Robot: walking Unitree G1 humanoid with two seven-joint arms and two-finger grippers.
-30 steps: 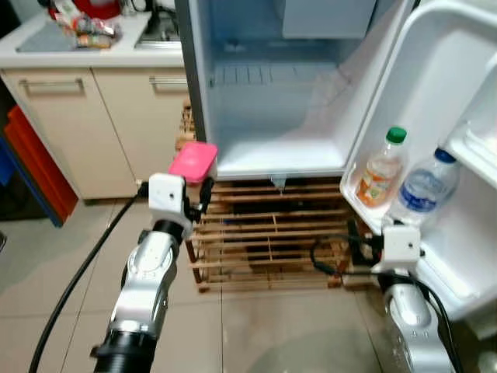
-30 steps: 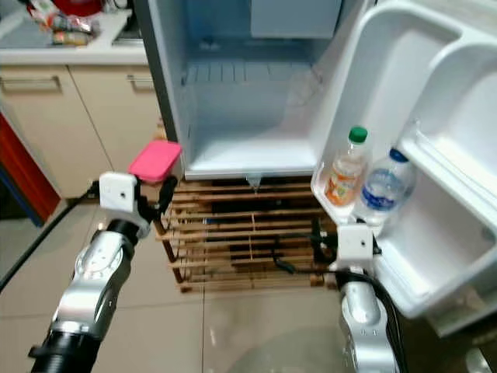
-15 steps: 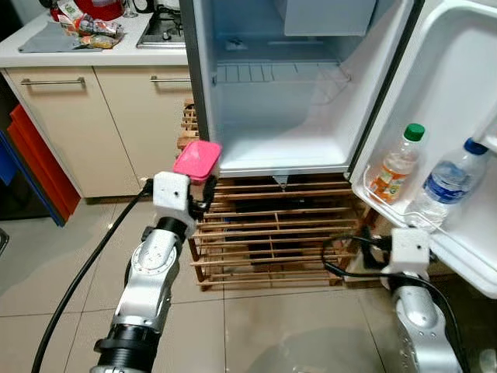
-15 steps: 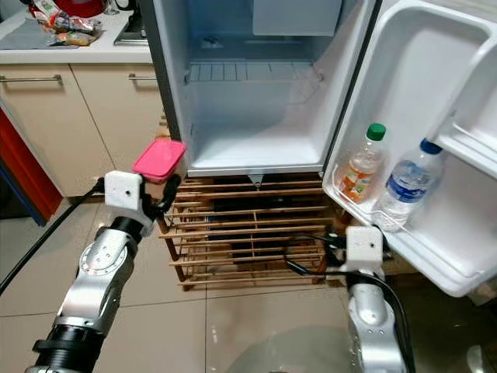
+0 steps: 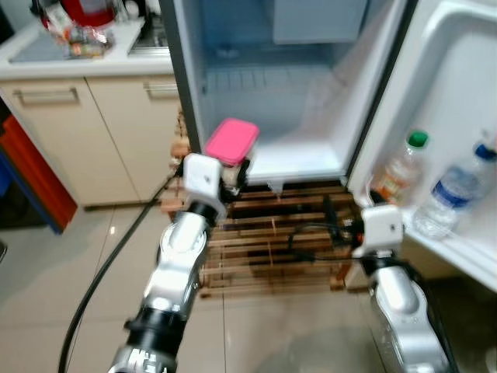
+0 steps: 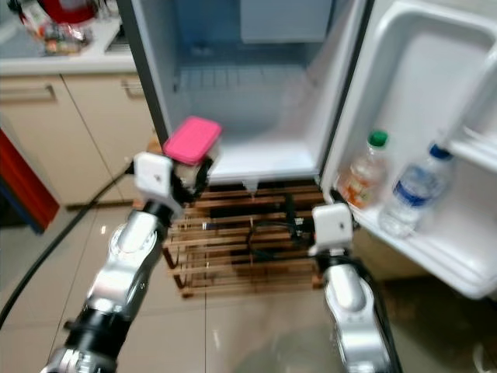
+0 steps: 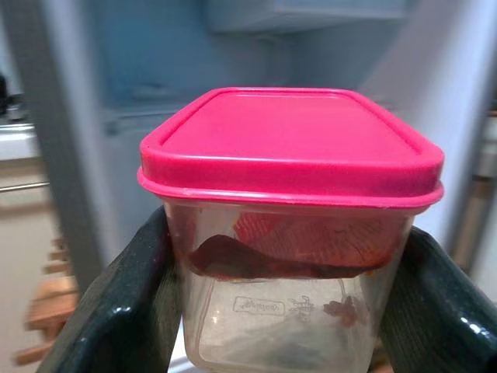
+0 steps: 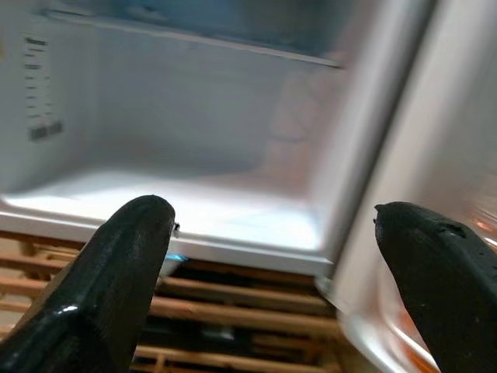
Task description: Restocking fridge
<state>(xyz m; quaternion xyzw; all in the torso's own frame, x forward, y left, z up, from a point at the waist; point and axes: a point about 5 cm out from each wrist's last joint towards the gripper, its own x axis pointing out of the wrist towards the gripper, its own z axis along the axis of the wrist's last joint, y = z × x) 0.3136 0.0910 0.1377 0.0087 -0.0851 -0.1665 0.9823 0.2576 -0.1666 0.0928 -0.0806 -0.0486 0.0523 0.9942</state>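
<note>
Left end effector (image 7: 283,311) grips pink-lidded container (image 7: 289,202) at fridge (image 5: 287,93) front edge.

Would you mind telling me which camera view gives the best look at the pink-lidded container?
The left wrist view: the pink-lidded container is close and sharp, held between the left gripper's jaws, reddish food visible through its clear wall. Both eye views show it small and blurred before the open fridge. The right wrist view looks at the fridge's floor.

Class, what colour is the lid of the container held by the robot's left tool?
Pink; the lid shows best in the left wrist view.
</note>
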